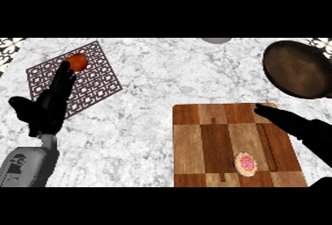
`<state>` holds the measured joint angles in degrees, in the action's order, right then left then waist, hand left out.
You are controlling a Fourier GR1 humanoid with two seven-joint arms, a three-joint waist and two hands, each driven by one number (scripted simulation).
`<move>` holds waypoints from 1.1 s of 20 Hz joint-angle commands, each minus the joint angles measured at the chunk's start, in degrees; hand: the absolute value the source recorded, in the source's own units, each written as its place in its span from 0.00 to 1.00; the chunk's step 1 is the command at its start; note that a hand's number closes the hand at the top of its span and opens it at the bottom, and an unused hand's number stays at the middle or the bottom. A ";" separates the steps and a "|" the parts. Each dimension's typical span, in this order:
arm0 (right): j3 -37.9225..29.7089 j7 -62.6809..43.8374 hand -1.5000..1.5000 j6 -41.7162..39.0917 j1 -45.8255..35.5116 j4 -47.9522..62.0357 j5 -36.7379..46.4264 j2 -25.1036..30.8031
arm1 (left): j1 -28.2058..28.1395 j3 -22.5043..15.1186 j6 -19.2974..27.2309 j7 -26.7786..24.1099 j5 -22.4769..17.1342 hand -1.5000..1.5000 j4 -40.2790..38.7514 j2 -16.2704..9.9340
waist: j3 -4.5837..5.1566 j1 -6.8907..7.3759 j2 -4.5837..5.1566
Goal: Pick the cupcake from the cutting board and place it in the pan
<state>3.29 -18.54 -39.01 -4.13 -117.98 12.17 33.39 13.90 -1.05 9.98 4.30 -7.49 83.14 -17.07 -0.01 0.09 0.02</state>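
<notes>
Cupcake (pixel 246 164) on the cutting board (pixel 201 145), below the outstretched, empty right hand (pixel 295 123) (fingers straight).

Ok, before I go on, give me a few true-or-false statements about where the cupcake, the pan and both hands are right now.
1. The cupcake sits on the cutting board. True.
2. The cupcake is already in the pan. False: the pan, at the upper right past the board, holds nothing visible.
3. The right hand holds the cupcake. False: its fingers are straight, over the board's upper right part, apart from the cupcake.
4. The left hand is at the view's left, fingers straight. True.
5. An orange-red object lies on the patterned mat. True.
</notes>
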 commanded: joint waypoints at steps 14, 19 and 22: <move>9.85 3.79 0.00 -3.52 -0.12 3.88 21.11 -5.08 | 2.68 3.15 -2.71 0.95 2.37 0.50 -1.48 2.37 | 0.01 -0.15 0.00; 10.13 -0.94 0.00 -8.82 -1.91 1.80 22.58 -6.57 | -1.25 3.98 -4.16 0.12 2.83 0.50 1.90 2.04 | 0.02 -0.10 -0.06; 13.34 4.80 0.00 -2.20 2.56 6.17 29.47 -6.69 | -5.07 4.40 -5.73 -1.11 2.83 0.50 3.20 1.85 | 0.00 -0.07 -0.05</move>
<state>15.19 -16.05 -43.23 -4.45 -112.94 37.39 26.69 11.81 2.19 6.64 5.31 -4.37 86.07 -14.49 0.00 0.09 -0.03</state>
